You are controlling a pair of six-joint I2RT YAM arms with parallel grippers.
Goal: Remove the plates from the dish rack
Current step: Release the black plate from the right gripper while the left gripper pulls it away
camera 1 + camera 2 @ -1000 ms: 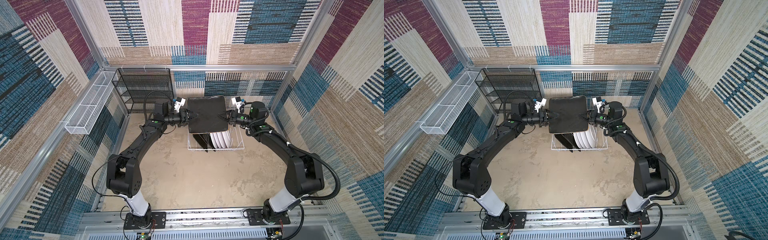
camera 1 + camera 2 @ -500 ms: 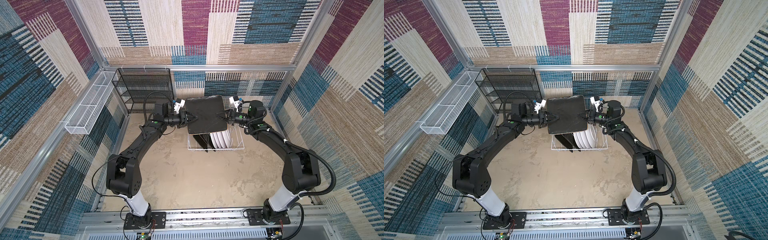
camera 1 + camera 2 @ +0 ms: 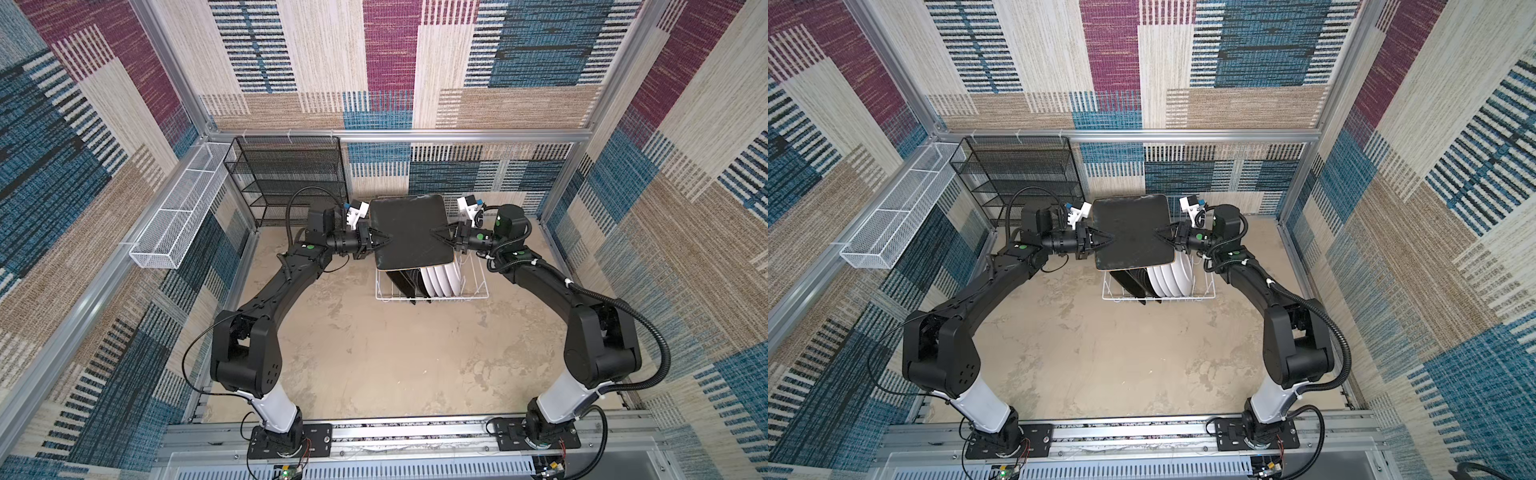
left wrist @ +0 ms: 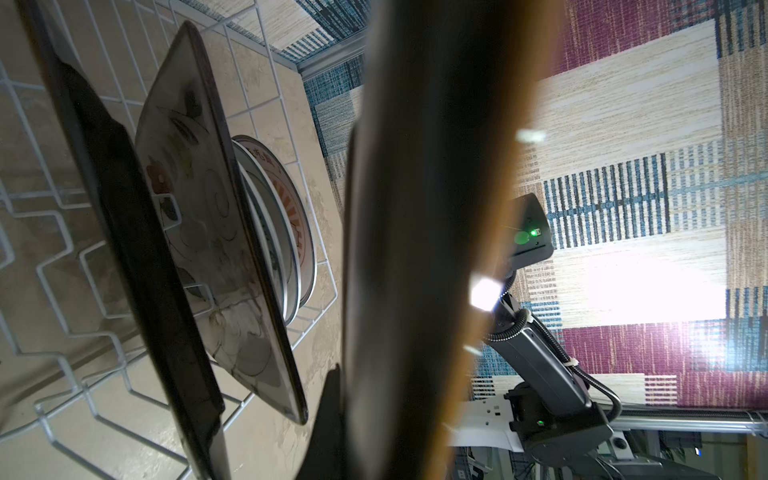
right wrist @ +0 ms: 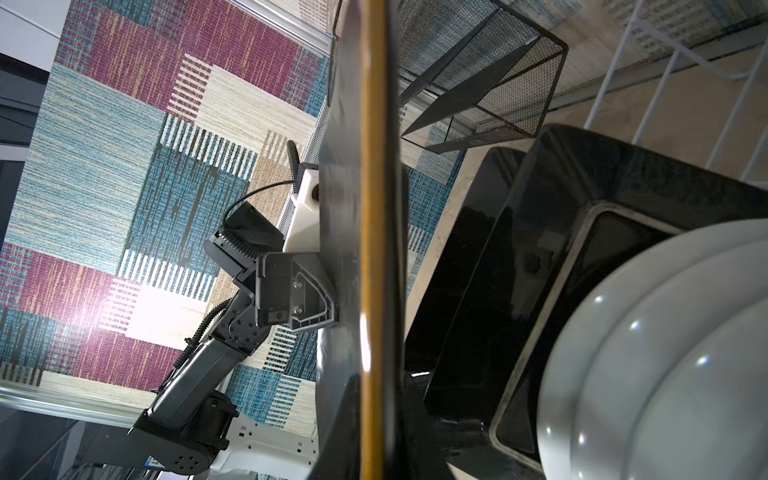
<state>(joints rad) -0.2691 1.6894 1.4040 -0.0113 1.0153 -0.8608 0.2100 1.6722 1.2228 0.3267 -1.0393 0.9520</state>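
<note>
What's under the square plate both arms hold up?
The dish rack, with two more square plates and round white plates standing in it. The lifted square plate covers the rack's far end.

Black-backed square plate [image 3: 409, 232], white round plates [image 3: 441, 281], white wire rack [image 3: 473, 291], black mesh shelf [image 3: 286, 178]
</note>
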